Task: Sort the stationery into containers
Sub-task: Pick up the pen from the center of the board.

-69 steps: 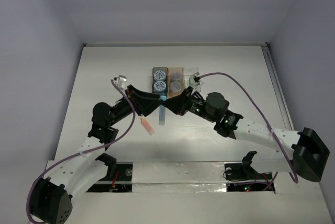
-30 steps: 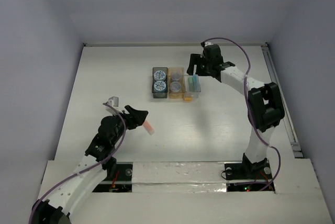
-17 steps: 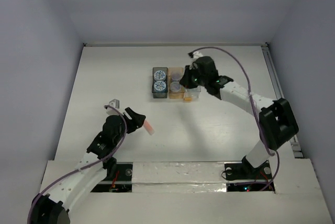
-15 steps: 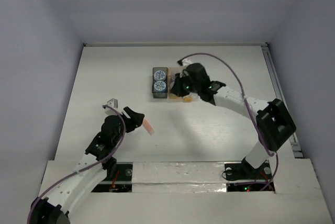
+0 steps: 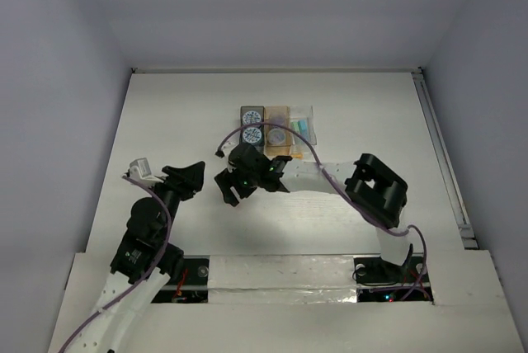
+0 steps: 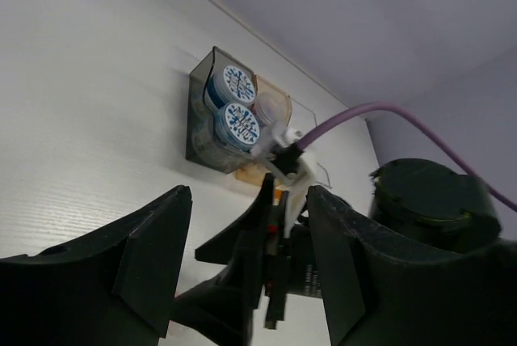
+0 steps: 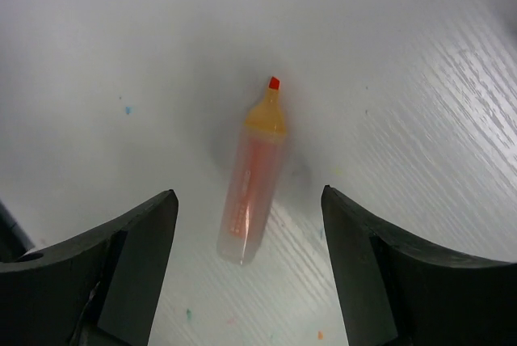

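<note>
Pale walls close in a white desk (image 5: 165, 114), where three joined boxes (image 6: 200, 128) sit toward the far side: the dark grey one holds two patterned discs (image 6: 241, 124), the tan one greyish discs, the clear one teal and green sticks (image 5: 299, 125). Nearer than the boxes, an orange marker (image 7: 254, 172) lies flat on the desk, and the right claw (image 7: 246, 196) hangs open straight above it, a finger on either side and neither touching. Just left of it, the left claw (image 6: 247, 200) is open and empty, pointing toward the boxes.
</note>
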